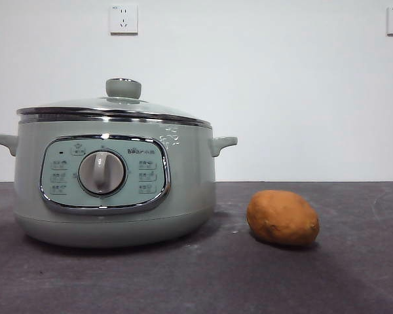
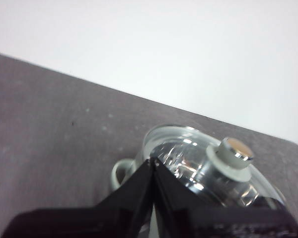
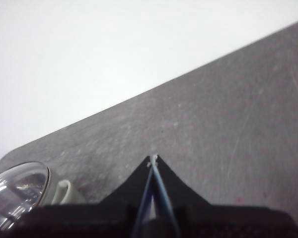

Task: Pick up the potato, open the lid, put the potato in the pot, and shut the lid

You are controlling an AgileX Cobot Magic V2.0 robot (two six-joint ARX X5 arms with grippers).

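On the dark grey table (image 1: 354,281), left of centre in the front view, stands the sage-green electric cooker pot (image 1: 190,190), its glass lid (image 1: 111,108) seated squarely on the chrome rim with the green round knob (image 1: 123,87) on top. Small handles stick out from either side of the pot. Its chrome-framed control panel (image 1: 150,176) faces the camera, with a round grey dial (image 1: 102,173) at the centre and small button icons on both sides; near the top right of the panel the word "Bear" can be read, followed by characters too small to make out. A faint white drawing sits on the pot wall above the panel's right corner. To the right of the pot, apart from it, the orange-brown potato (image 1: 283,217) lies on its side on the table. Two white wall sockets (image 1: 123,19) are fixed high on the pale wall behind. Neither arm shows in the front view. From the left wrist camera, the left gripper (image 2: 153,161) has its black jaws pressed together, holding nothing, short of the pot, with the lid and knob beyond their tips. From the right wrist camera, the right gripper (image 3: 153,158) is likewise closed and empty, over bare table beside one pot handle.
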